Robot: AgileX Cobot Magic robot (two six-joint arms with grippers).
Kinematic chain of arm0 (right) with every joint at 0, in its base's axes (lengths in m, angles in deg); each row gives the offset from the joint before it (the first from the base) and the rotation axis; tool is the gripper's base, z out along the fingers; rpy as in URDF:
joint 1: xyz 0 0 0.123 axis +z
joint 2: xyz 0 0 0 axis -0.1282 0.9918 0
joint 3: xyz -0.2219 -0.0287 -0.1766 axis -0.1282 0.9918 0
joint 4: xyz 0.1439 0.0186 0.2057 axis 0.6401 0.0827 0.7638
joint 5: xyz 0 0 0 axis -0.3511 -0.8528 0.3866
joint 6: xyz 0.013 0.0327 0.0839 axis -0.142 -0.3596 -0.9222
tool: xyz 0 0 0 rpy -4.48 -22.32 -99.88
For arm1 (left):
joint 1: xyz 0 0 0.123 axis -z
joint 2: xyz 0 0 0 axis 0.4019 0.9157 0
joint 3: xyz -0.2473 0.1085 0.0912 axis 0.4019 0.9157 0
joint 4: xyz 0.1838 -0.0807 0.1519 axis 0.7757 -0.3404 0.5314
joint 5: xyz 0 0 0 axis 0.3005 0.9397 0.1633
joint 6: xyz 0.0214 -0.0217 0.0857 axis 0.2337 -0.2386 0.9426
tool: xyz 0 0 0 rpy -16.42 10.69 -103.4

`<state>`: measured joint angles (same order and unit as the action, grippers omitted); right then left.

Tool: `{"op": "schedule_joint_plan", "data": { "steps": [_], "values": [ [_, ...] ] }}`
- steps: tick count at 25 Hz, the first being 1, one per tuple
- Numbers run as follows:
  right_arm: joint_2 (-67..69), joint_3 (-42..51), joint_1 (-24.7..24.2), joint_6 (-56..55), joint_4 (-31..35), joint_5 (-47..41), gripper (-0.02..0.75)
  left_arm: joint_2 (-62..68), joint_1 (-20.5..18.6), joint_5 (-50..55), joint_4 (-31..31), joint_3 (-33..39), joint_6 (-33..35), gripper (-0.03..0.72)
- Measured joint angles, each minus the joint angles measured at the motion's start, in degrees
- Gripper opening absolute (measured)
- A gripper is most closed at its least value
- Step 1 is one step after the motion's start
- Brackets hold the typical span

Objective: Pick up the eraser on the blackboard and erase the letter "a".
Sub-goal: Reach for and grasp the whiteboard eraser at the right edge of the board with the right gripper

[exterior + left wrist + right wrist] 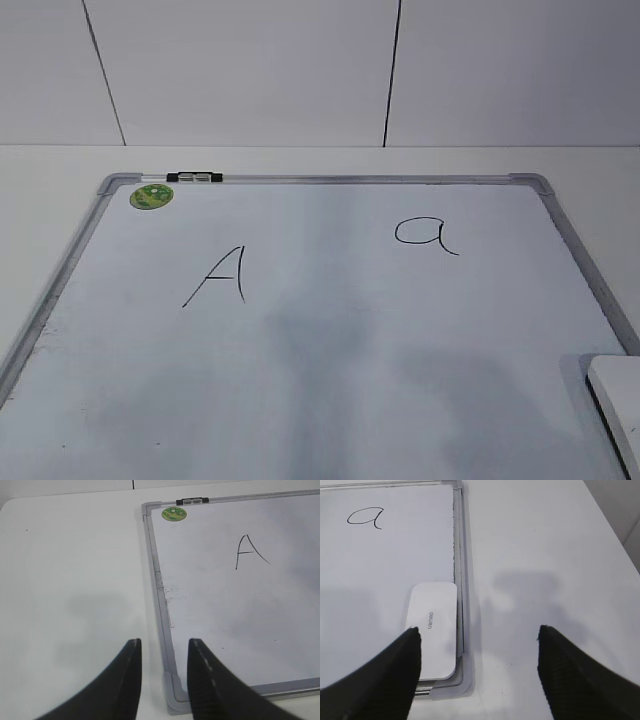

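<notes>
The blackboard (320, 330) is a white board in a silver frame, flat on the table. The letter "a" (426, 235) is at its upper right, also in the right wrist view (365, 518). The white eraser (433, 630) lies in the board's near right corner, its edge showing in the exterior view (617, 400). My right gripper (477, 640) is open wide above that corner, its left finger over the eraser's left edge. My left gripper (164, 647) is open and empty above the board's near left corner (175, 692). Neither gripper shows in the exterior view.
A capital "A" (218, 275) is on the board's left half. A green round sticker (152, 196) and a small black-and-silver clip (194, 178) sit at the top left of the frame. White table (75, 580) surrounds the board; a wall stands behind.
</notes>
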<state>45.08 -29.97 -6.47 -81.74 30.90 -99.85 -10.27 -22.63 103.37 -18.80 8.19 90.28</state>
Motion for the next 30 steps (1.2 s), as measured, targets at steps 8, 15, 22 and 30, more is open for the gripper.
{"op": "schedule_joint_plan", "data": {
  "steps": [8, 15, 22, 30],
  "values": [
    [0.0, 0.0, 0.0, 0.0, 0.0, 0.0, 0.577, 0.0, 0.0, 0.0, 0.0, 0.0, 0.0, 0.235],
    [0.0, 0.0, 0.0, 0.0, 0.0, 0.0, 0.577, 0.0, 0.0, 0.0, 0.0, 0.0, 0.0, 0.235],
    [0.0, 0.0, 0.0, 0.0, 0.0, 0.0, 0.577, 0.0, 0.0, 0.0, 0.0, 0.0, 0.0, 0.235],
    [0.0, 0.0, 0.0, 0.0, 0.0, 0.0, 0.577, 0.0, 0.0, 0.0, 0.0, 0.0, 0.0, 0.235]
  ]
}}
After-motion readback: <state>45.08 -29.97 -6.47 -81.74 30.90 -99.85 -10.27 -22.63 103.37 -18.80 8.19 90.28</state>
